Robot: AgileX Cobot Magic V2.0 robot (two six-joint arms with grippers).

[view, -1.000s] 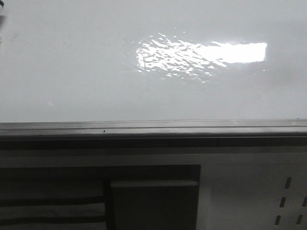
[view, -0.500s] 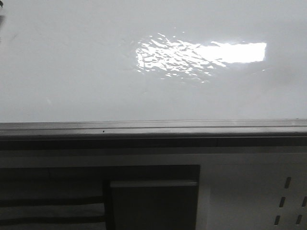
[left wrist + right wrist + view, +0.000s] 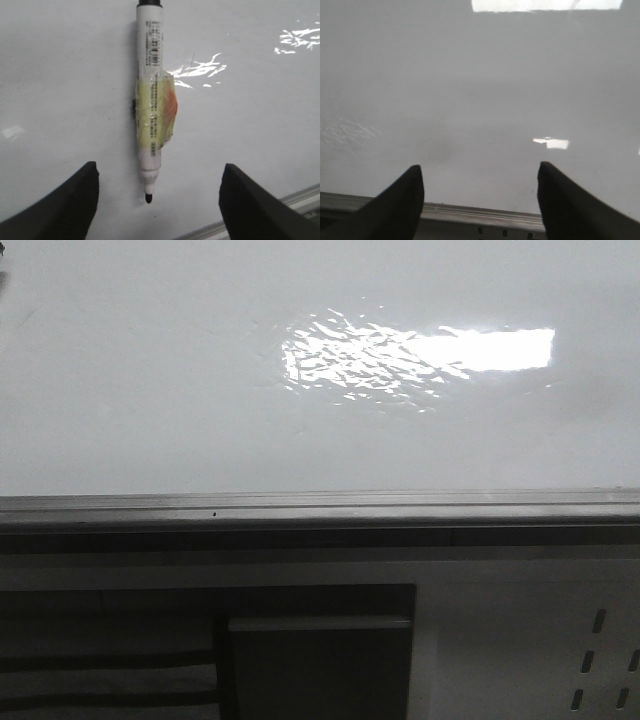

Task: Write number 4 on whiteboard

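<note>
The whiteboard [image 3: 150, 390] fills the upper front view, glossy white with a rippled light reflection and a grey metal frame edge [image 3: 320, 508]. No number 4 shows on it in any view. In the left wrist view a white marker [image 3: 150, 90] with yellow and orange tape lies flat on the whiteboard [image 3: 60, 75], uncapped, its black tip toward my fingers. My left gripper [image 3: 159, 175] is open above the board, the marker tip between its spread fingers, not touching them. My right gripper [image 3: 480, 175] is open and empty over the whiteboard [image 3: 470, 90] near its frame. Neither gripper shows in the front view.
Below the frame edge the front view shows a white perforated panel [image 3: 560, 640] at the right and a dark recess with a grey box [image 3: 320, 665] at the middle. The frame edge also shows in the right wrist view [image 3: 480, 215].
</note>
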